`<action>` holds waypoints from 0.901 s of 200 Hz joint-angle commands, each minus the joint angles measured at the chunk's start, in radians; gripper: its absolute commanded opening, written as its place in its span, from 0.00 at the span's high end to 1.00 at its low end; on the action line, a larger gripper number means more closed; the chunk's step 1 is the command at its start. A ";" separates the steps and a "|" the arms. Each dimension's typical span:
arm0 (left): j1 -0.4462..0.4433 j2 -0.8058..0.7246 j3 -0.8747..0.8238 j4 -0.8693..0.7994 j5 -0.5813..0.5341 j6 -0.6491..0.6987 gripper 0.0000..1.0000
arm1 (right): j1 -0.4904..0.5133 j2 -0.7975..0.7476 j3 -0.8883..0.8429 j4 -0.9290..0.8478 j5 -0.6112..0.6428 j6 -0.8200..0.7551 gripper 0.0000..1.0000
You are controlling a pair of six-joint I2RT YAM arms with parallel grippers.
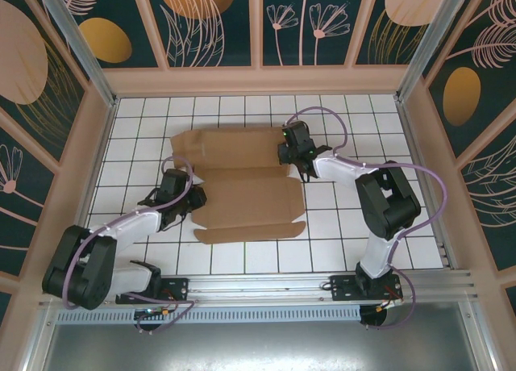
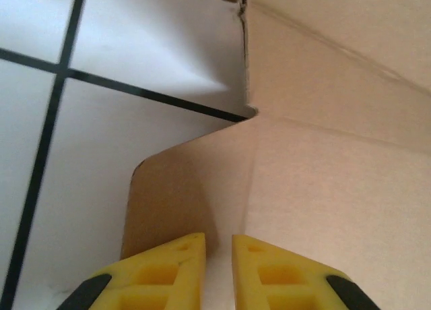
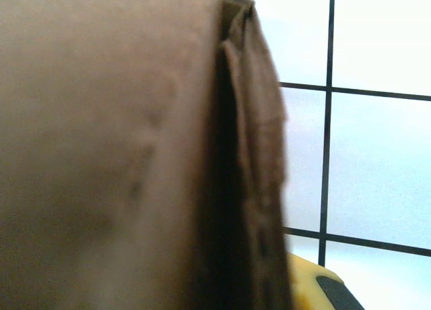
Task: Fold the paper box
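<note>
Left gripper [image 2: 219,273]: its two yellow fingers [image 2: 168,273] stand nearly together with a thin slit between them, at a rounded side flap of the paper box [image 1: 242,189]. Whether a cardboard edge sits in that slit cannot be told. Right gripper [image 1: 298,168] is closed. In its wrist view a brown cardboard wall rises edge-on right beside one yellow finger [image 3: 316,286], so it appears to be pinching that wall.

The paper box is a plain brown die-cut sheet, partly formed, lying in the middle of the white tiled table [image 1: 347,226]. Its long axis runs left to right in the overhead view, with one long panel spread toward the far side and a narrow long flap along the near edge.

The two grippers bracket it — the left at the left short end, the right at the right short end, toward the far corner. From the left gripper the box lies ahead and to its right, so that arm looks the nearer one for raising the left side flap.
</note>
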 commanded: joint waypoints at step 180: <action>0.053 -0.003 -0.070 0.204 -0.030 -0.203 0.83 | -0.104 -0.013 -0.041 -0.092 -0.227 0.078 1.00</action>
